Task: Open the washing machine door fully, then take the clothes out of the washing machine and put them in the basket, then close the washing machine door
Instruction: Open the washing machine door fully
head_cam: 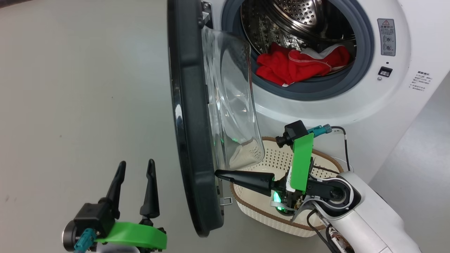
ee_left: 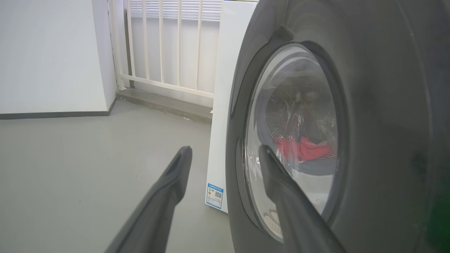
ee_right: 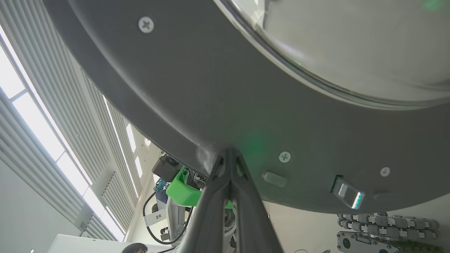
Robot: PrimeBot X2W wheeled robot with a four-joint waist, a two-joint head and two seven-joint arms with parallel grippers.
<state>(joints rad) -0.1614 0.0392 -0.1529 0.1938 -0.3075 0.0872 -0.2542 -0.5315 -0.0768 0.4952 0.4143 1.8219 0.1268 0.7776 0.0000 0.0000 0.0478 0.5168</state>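
Note:
The washing machine (head_cam: 351,105) stands at the upper right, its drum holding red clothes (head_cam: 302,63). The washing machine door (head_cam: 190,116) stands swung out, edge-on to me, its glass bowl (head_cam: 232,105) facing the drum. My right gripper (head_cam: 217,173) is shut and empty, its tip pressed on the door's inner rim above the basket (head_cam: 260,214). In the right wrist view the shut gripper (ee_right: 229,151) touches the dark door rim (ee_right: 211,88). My left gripper (head_cam: 136,165) is open on the door's outer side, apart from it. In the left wrist view the left gripper (ee_left: 225,151) faces the door (ee_left: 379,105), with the clothes (ee_left: 302,149) seen through the glass.
Bare grey floor (head_cam: 77,105) spreads left of the door. A white railing (ee_left: 168,45) and wall lie beyond the washer's side panel (ee_left: 225,70). The door's latch hook (head_cam: 226,201) sticks out near the basket. A person's head (ee_right: 137,247) shows at the bottom of the right wrist view.

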